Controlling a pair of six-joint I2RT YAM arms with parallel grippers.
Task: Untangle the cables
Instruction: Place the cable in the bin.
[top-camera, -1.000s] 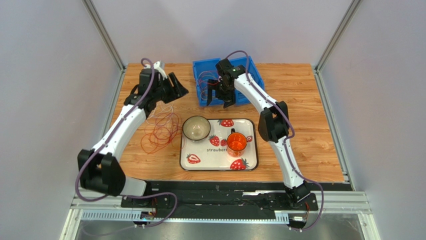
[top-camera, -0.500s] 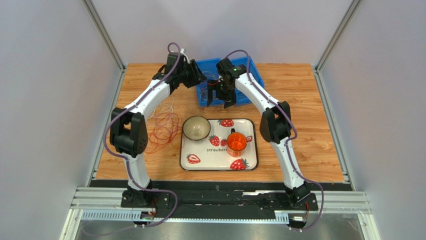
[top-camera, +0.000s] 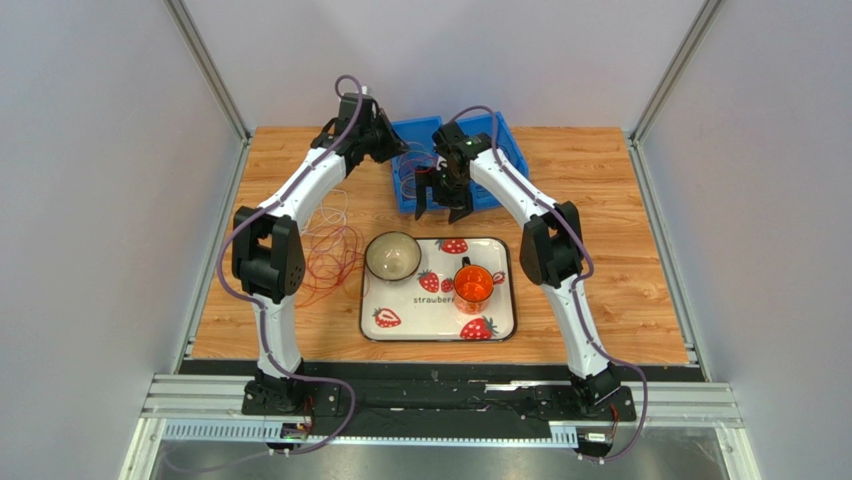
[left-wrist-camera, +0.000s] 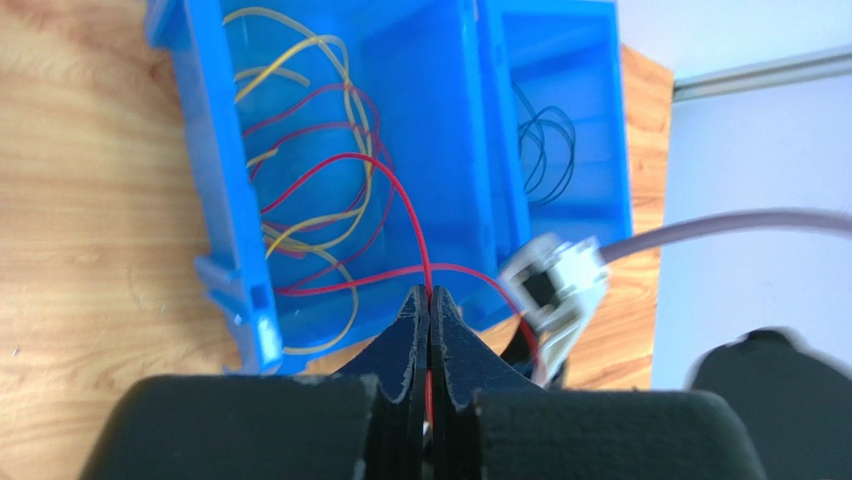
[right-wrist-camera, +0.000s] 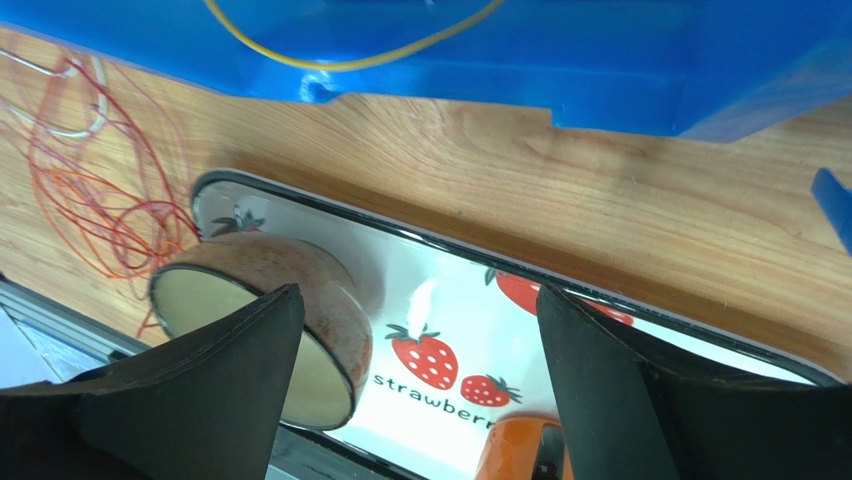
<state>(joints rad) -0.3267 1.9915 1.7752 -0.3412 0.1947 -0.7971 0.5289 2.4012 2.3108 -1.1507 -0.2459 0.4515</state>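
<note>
Red strand just gripped at the bin, release not yet made.
Near the worktop's left edge lies a loose tangle of cables (top-camera: 325, 258). The left claw (left-wrist-camera: 429, 300), pinching one red cable (left-wrist-camera: 400, 195), hangs over the blue bin (left-wrist-camera: 205, 170) at the far edge, beside the spread, empty right claw (right-wrist-camera: 418, 295) — the next move is probably to open and drop the strand among those already inside.

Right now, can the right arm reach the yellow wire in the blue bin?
Likely yes: the right gripper hangs open beside the blue bin, the yellow wire uncovered inside. The left gripper, shut on a red wire, crowds it.
</note>
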